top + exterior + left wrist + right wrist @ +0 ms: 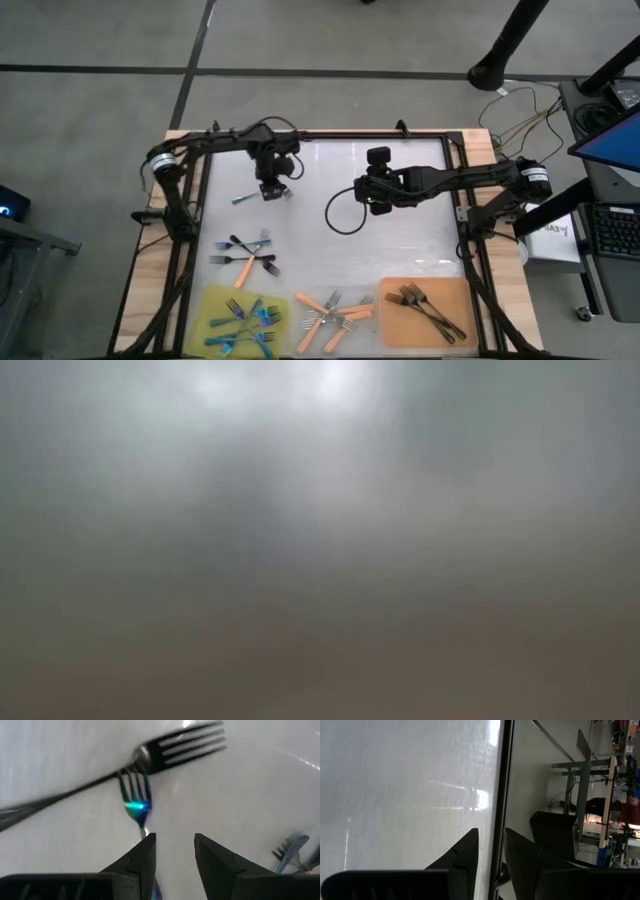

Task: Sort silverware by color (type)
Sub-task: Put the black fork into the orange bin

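My left gripper [272,190] [175,836] hangs over the far left part of the white table, part open above an iridescent blue fork [136,802] [246,198]. A dark fork lies across just beyond the blue fork's tines. Several blue forks [243,320] lie on a yellow-green mat. Orange-handled forks [335,313] lie beside it on the bare table, and dark forks [428,305] lie on an orange mat. A mixed heap [246,256] lies on the table's left. My right gripper [374,200] [491,837] waits part open at mid-table. The low view shows only grey blur. My left gripper is above the blue fork's handle [148,834], which runs back between the two fingers, close along one of them. The fork lies along the fingers and its tines [134,782] point away past the fingertips. The fingers stand apart and pinch nothing. The fork lies on the table.
A black cable loop [345,215] hangs from the right arm. A black frame rims the table [497,795]. Bare white surface [400,255] lies between the arms and the mats. A desk with a keyboard [610,240] stands off to the right.
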`<state>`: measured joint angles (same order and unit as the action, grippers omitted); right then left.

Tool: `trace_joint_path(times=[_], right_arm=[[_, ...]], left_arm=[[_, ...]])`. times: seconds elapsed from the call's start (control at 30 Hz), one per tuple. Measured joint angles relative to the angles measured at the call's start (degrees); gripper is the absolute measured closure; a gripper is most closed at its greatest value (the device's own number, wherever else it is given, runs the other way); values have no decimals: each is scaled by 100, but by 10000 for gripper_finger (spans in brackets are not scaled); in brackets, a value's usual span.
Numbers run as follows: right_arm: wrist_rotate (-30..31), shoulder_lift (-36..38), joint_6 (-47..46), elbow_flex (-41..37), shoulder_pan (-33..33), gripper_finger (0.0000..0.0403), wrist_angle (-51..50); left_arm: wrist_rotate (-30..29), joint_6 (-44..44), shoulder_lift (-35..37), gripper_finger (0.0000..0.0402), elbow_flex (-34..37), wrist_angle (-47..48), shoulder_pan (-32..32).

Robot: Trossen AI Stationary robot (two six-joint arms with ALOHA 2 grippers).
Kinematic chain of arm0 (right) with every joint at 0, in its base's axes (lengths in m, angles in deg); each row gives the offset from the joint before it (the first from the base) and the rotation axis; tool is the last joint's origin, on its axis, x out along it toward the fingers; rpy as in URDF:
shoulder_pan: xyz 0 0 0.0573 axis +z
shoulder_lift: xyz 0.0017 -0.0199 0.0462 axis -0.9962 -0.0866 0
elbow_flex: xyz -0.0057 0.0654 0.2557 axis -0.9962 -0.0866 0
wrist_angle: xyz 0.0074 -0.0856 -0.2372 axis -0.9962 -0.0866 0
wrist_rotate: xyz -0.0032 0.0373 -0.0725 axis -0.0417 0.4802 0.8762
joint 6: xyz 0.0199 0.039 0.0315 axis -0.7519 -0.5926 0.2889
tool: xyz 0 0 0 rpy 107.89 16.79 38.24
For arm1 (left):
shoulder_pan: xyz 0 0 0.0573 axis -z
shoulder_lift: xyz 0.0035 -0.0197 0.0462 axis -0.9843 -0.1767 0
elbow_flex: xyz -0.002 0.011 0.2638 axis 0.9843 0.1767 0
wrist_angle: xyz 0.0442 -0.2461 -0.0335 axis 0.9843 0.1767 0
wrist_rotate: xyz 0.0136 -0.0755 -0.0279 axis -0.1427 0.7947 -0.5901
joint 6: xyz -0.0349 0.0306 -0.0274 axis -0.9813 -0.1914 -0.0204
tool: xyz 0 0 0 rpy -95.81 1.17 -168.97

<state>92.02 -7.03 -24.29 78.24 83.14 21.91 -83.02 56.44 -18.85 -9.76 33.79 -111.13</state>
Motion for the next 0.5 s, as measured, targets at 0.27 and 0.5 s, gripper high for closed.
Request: trace_joint_path(times=[0.27,0.5], right_arm=[[0,0,0,0,-2,321,37],[0,0,0,0,-1,321,108]], left_arm=[[570,-43,1079,287,1445,-1400,99],[240,-215,1105,287,1969,-2587,90]])
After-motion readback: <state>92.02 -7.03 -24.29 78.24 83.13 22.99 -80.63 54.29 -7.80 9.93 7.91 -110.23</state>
